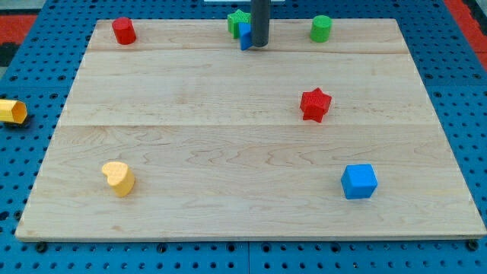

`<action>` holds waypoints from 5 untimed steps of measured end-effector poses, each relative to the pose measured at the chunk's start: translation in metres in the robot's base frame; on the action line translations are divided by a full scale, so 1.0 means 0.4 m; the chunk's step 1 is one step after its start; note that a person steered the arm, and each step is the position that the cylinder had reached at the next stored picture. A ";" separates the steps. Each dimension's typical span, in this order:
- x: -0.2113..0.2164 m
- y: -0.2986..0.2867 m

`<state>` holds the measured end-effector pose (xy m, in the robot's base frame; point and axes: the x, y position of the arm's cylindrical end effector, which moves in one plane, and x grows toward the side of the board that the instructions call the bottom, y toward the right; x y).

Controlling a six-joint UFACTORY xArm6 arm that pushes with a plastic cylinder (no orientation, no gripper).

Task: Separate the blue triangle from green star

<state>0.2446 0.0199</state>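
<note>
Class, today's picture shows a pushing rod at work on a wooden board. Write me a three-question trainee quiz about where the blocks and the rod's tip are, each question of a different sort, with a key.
1. True or false: my tip stands at the view's right of the blue triangle, close against it.
2. Which block sits right beside the blue triangle? A) red star B) green star C) blue cube
3. Fill in: the yellow heart lies near the view's bottom ____ corner of the board.

Key: 1 true; 2 B; 3 left.
</note>
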 end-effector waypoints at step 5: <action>0.013 -0.057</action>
